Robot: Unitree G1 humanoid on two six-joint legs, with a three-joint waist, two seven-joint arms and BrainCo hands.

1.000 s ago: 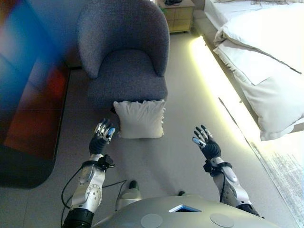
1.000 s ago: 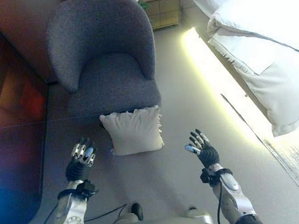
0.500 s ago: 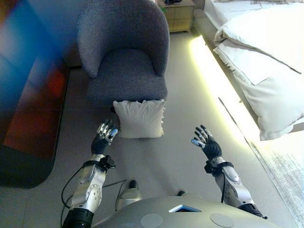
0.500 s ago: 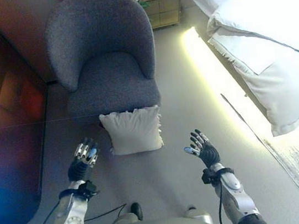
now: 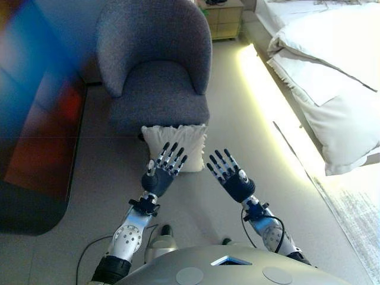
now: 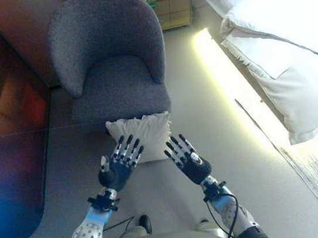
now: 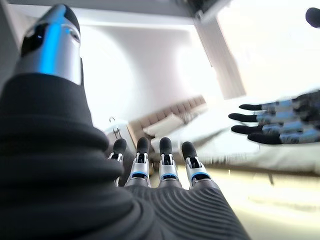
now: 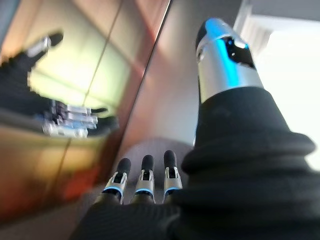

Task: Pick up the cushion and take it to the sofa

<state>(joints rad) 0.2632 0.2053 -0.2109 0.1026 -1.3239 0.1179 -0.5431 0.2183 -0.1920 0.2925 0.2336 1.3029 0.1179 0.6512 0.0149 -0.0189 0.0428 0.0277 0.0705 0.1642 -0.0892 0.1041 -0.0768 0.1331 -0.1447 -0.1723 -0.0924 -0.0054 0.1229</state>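
Note:
A white cushion (image 5: 187, 140) stands on the floor, leaning against the front of a grey armchair (image 5: 159, 71). My left hand (image 5: 158, 177) is open with straight fingers, raised in front of the cushion's lower left part. My right hand (image 5: 231, 180) is open with fingers spread, just right of the cushion's lower right corner. Both hands are empty and I cannot tell whether they touch the cushion. The cushion also shows in the right eye view (image 6: 148, 126). No sofa other than the armchair is in view.
A bed with white bedding (image 5: 332, 71) runs along the right, with a lit strip (image 5: 267, 101) at its base. A wooden nightstand (image 5: 222, 21) stands behind the armchair. A dark reddish panel (image 5: 35, 119) lines the left side. A pale rug (image 5: 356, 219) lies at the lower right.
Both hands have swung inward and forward from wide apart to close together in front of the cushion, fingers now pointing up and ahead. The cushion has not moved.

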